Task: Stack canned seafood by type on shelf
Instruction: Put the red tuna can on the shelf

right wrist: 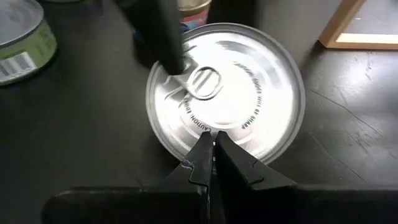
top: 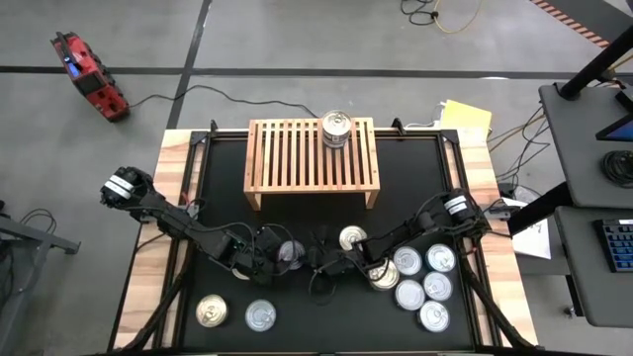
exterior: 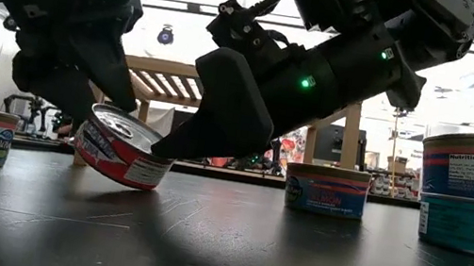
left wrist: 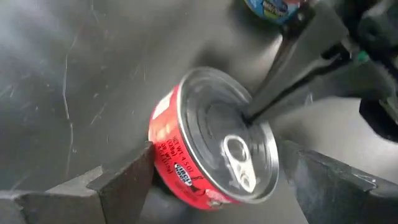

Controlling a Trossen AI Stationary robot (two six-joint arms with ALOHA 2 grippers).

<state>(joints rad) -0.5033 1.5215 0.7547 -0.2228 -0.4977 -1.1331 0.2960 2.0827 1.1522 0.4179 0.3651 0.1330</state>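
Note:
A flat red-labelled can (left wrist: 211, 149) with a silver pull-tab lid sits tilted on the black mat near the table's middle (top: 290, 254). My left gripper (left wrist: 217, 162) reaches it from the table's left and is closed around it. My right gripper (right wrist: 211, 148) comes from the table's right, shut, with its tips on the can's lid. The light-wood slatted shelf (top: 312, 153) stands at the far side on its short legs. One taller can (top: 336, 129) stands on its top, toward the right. My left gripper holds the red can across its width, one finger on the red side wall (left wrist: 163, 155), the other at the lid's rim (left wrist: 275, 171) by the pull tab. The fingers slant down from the table's left. The can is tilted, left side raised, lower right edge (exterior: 153, 184) on the mat. My right gripper presses its shut fingertips on the can's lid (left wrist: 245, 117), near the lid's rim. The fingers slant down from the table's right (exterior: 163, 147). Nothing is between them.
Several silver-lidded cans (top: 420, 282) cluster at the near right under the right arm. One more can (top: 352, 237) stands just beyond the right gripper. Two cans (top: 211, 311) (top: 260, 316) lie at the near left. Bare mat lies between the grippers and the shelf.

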